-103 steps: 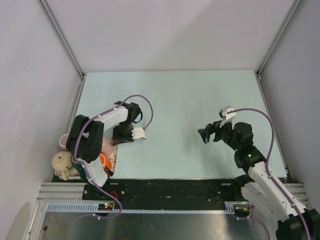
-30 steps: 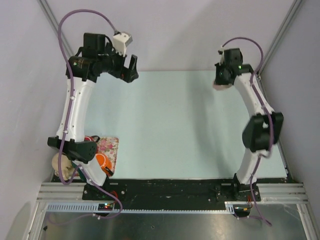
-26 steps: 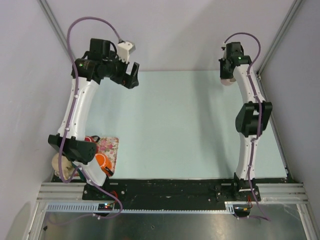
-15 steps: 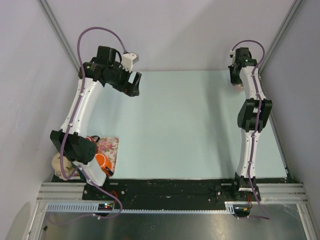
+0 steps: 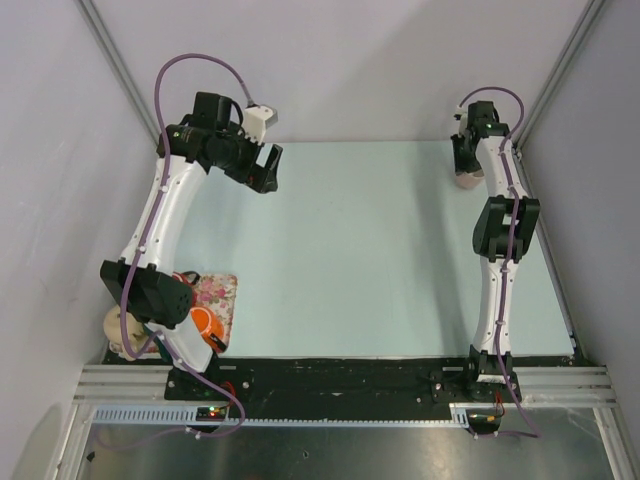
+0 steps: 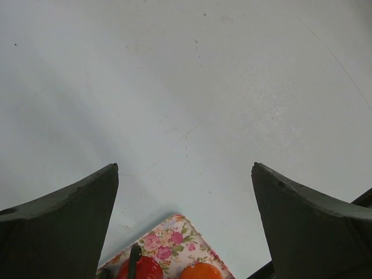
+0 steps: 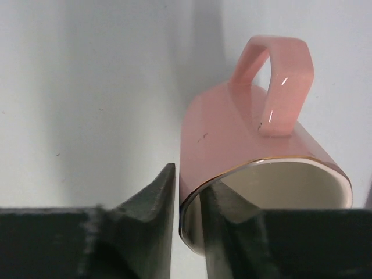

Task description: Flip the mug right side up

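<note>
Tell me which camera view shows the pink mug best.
The right wrist view: the mug fills it, handle and rim clear, between the right gripper's opening jaws. Top external shows only a small pink patch; left wrist shows nothing.

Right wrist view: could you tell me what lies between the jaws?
The mug: its rim, one jaw inside, one outside, in the right wrist view.

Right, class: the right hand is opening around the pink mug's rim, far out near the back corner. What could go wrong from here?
1. The right hand is opening around the thin, glossy rim of the mug, one finger inside, one outside; it may slip when turned.
2. The right arm is stretched almost straight near the back wall, so the handle could knock it.
</note>
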